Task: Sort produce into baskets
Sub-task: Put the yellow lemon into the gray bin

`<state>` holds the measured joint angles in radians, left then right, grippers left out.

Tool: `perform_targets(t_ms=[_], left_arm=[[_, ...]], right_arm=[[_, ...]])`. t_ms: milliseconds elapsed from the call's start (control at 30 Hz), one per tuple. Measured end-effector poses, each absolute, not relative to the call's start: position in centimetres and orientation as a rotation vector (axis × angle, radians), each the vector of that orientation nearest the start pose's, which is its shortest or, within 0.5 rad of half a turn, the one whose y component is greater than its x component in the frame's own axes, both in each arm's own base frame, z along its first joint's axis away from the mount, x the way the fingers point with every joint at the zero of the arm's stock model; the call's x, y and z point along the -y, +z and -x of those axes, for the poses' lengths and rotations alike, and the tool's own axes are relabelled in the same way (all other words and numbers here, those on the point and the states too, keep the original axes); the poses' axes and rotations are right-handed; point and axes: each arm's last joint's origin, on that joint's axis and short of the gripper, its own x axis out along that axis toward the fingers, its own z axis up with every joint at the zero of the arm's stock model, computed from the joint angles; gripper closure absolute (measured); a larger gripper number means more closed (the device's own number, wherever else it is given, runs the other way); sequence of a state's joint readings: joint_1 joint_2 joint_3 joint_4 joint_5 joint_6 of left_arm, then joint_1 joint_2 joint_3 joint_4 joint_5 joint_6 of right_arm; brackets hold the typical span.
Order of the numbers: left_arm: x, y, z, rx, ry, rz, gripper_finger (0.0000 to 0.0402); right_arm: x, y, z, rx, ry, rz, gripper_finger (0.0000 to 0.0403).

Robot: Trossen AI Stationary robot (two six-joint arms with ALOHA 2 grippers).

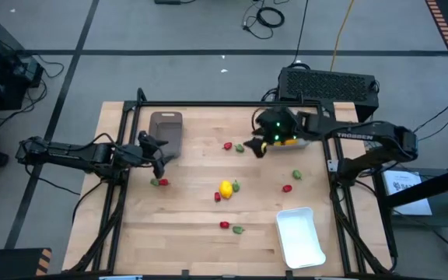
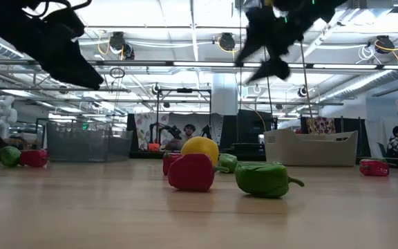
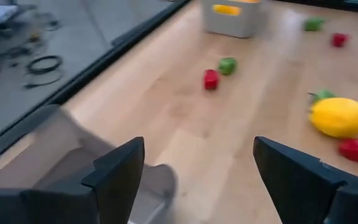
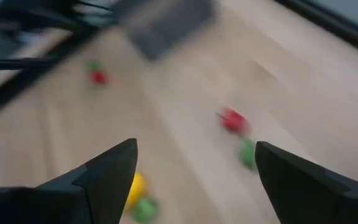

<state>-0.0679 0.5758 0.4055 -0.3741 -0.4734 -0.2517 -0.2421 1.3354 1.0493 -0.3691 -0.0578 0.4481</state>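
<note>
My left gripper (image 1: 155, 152) is open and empty at the table's left, over the near part of the brown-grey basket (image 1: 166, 131), whose rim shows in the left wrist view (image 3: 61, 155). My right gripper (image 1: 253, 148) is open and empty at the far middle, just left of the light grey-blue basket (image 1: 295, 142), which holds a yellow fruit (image 3: 227, 9). A red piece (image 1: 228, 145) and a green piece (image 1: 239, 148) lie close by it on the table. A yellow citrus (image 1: 225, 187) lies mid-table with a green piece (image 1: 236, 186) and a red piece (image 1: 217, 197) beside it.
The white basket (image 1: 299, 236) stands at the near right. More loose pieces lie on the wood: a red and green pair (image 1: 159, 183) near the left arm, a red (image 1: 224, 225) and a green (image 1: 238, 229) at the near middle, and a green (image 1: 296, 174) and a red (image 1: 287, 187) at the right.
</note>
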Motion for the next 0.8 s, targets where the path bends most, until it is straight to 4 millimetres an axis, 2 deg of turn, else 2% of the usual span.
perform_targets(t_ms=[100, 233, 400, 500, 633, 800], left_arm=[[-0.2, 21.9, -13.4, -0.455, 0.359, 0.093, 0.0092], [0.0, 22.2, -13.6, -0.43, 0.296, 0.099, 0.0092], [0.0, 22.0, -13.8, -0.446, 0.299, 0.095, 0.0092], [0.0, 21.9, -13.9, -0.456, 0.302, 0.092, 0.0092], [0.0, 21.9, -14.2, -0.451, 0.3, 0.084, 0.0092], [0.0, 21.9, -14.5, -0.448, 0.297, 0.077, 0.0092]], right_arm=[[4.2, 29.9, -29.4, -0.542, -0.219, -0.471, 0.0088], [1.3, 29.5, -31.4, -0.558, -0.279, -0.455, 0.0088], [-1.6, 28.3, -34.4, -0.686, -0.314, -0.445, 0.0089], [-3.2, 27.9, -36.4, -0.79, -0.283, -0.369, 0.0089], [-4.6, 27.8, -38.5, -0.887, -0.23, -0.241, 0.0089], [-5.3, 26.8, -40.7, -0.918, -0.236, -0.239, 0.0089]])
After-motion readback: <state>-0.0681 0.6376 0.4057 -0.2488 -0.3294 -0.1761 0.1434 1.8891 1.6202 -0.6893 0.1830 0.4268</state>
